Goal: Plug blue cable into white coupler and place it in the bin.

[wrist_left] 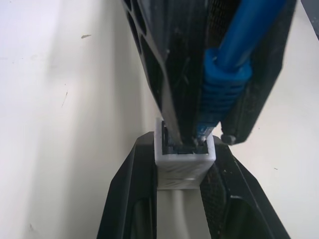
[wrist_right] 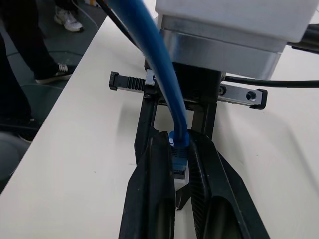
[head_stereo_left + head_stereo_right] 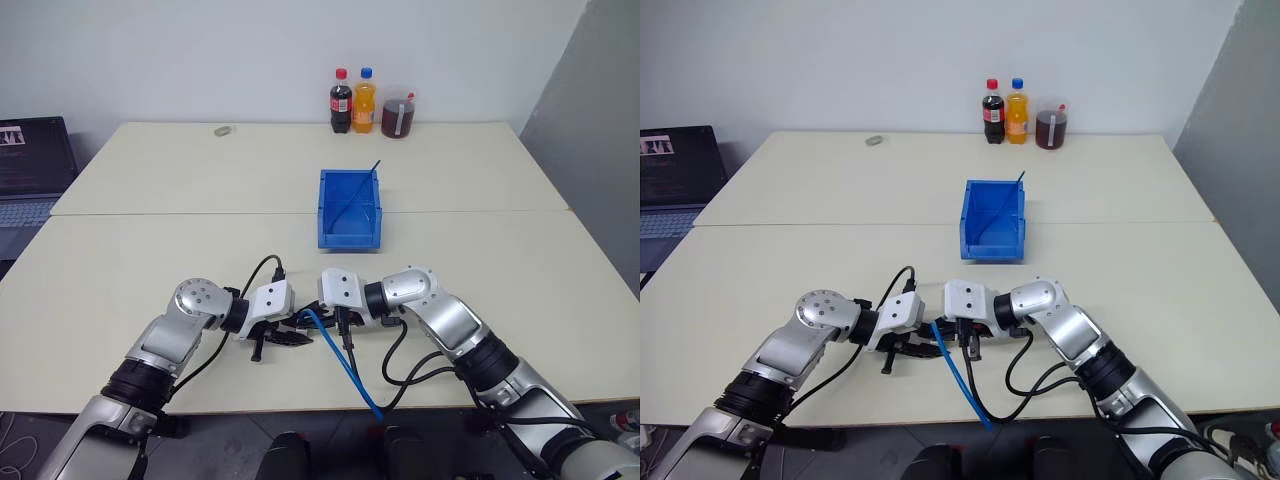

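My left gripper (image 1: 183, 149) is shut on the white coupler (image 1: 184, 167), holding the small block by its sides with the dark socket facing away from the wrist. From the opposite side, my right gripper (image 2: 179, 142) is shut on the ribbed blue boot of the blue cable (image 2: 149, 45), just behind its plug. The plug's tip (image 1: 203, 133) sits at the coupler's socket. The two grippers meet low over the table, well in from its front edge (image 3: 305, 330), and the cable (image 3: 345, 370) trails off that edge. The bin (image 3: 350, 232) stands at mid-table beyond them.
A darker blue cable (image 3: 360, 190) leans inside the bin. Two bottles (image 3: 352, 100) and a jar of dark liquid (image 3: 397, 115) stand at the far edge. A laptop (image 3: 30, 165) sits at far left. A person's legs (image 2: 30, 45) stand beside the table.
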